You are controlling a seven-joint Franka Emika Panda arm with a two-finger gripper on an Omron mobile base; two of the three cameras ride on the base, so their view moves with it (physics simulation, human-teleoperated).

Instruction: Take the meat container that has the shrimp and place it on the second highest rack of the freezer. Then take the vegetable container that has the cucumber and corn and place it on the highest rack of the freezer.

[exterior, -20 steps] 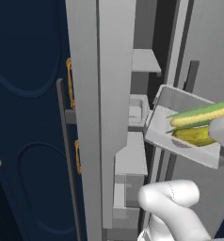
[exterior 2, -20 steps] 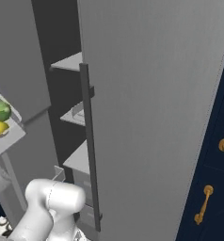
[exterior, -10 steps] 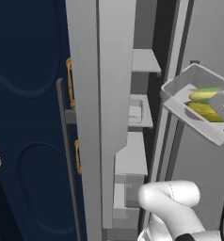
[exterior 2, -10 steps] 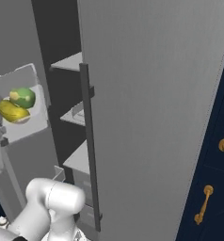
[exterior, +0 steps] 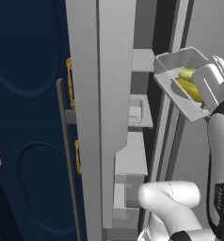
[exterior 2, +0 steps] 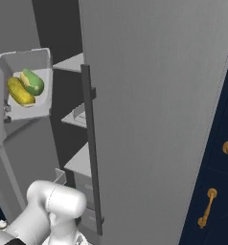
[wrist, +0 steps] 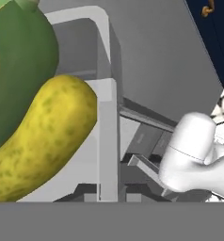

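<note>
Now arm raised, tilted veg container [exterior: 180, 80] by freezer [exterior 2: 149, 110] shelves; jaws' state unclear.

The robot arm [exterior: 170, 200] is white and smooth, with fat round parts like bent pipes. Where two parts meet there is a dark band [exterior: 180, 234], and a thin line runs around the round elbow [wrist: 191, 146]. The long upper part [exterior: 220, 155] is pale grey-white with a black edge down its side, and the square hand block [exterior: 209, 84] at its top is light grey with rounded corners.
</note>
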